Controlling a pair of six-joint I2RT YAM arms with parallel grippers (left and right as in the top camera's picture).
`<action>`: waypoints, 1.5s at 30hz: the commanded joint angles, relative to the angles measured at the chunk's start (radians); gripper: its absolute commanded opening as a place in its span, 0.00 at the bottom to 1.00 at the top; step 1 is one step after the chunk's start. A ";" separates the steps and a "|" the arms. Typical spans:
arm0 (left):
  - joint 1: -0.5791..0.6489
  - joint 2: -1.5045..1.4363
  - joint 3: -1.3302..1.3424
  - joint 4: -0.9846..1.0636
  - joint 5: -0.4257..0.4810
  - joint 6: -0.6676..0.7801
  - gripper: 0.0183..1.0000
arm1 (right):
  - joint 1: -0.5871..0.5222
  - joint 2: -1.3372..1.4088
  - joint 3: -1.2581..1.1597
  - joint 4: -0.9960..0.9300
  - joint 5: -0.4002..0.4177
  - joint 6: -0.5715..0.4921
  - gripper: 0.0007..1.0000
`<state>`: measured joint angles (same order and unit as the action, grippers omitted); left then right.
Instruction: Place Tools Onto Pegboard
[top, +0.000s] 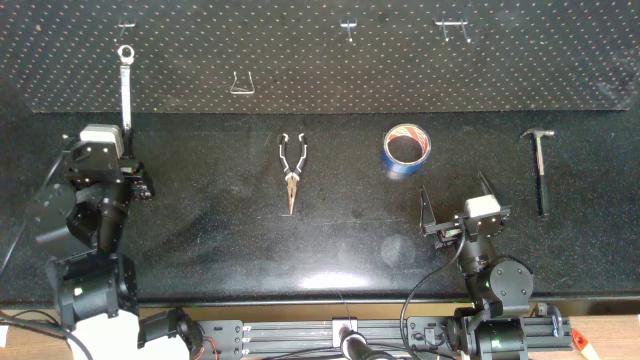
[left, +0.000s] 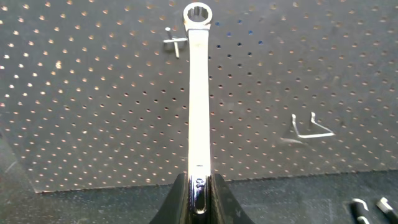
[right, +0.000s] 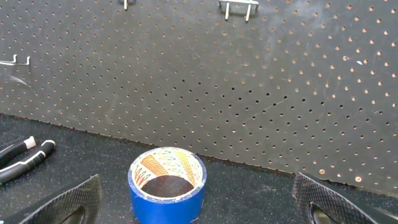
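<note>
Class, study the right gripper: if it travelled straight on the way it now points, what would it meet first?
Most likely the blue tape roll, which stands on the table in line between the open right gripper's fingers; the pegboard lies behind it. Exact depth is unclear.

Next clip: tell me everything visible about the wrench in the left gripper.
The wrench is a slim, shiny metal bar with a closed ring head at its far end. The left gripper is shut on its other end, hiding that end's shape, and holds it pointing straight ahead. It stands in front of the dark pegboard, ring head beside a small metal hook, not hung on it; whether it touches the board is unclear.
</note>
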<state>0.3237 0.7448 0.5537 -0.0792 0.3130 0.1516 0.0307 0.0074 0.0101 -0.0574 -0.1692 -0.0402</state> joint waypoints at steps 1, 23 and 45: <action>-0.004 0.033 0.007 0.043 -0.055 -0.013 0.01 | -0.005 -0.006 -0.006 -0.002 0.002 -0.010 1.00; -0.003 0.109 0.008 0.151 -0.097 -0.013 0.01 | -0.005 -0.006 -0.006 -0.002 0.002 -0.010 1.00; -0.003 0.372 0.009 0.230 -0.097 -0.013 0.41 | -0.005 -0.006 -0.006 -0.002 0.002 -0.010 1.00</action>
<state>0.3168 1.0813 0.5533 0.1455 0.2333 0.1482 0.0307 0.0074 0.0101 -0.0578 -0.1692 -0.0402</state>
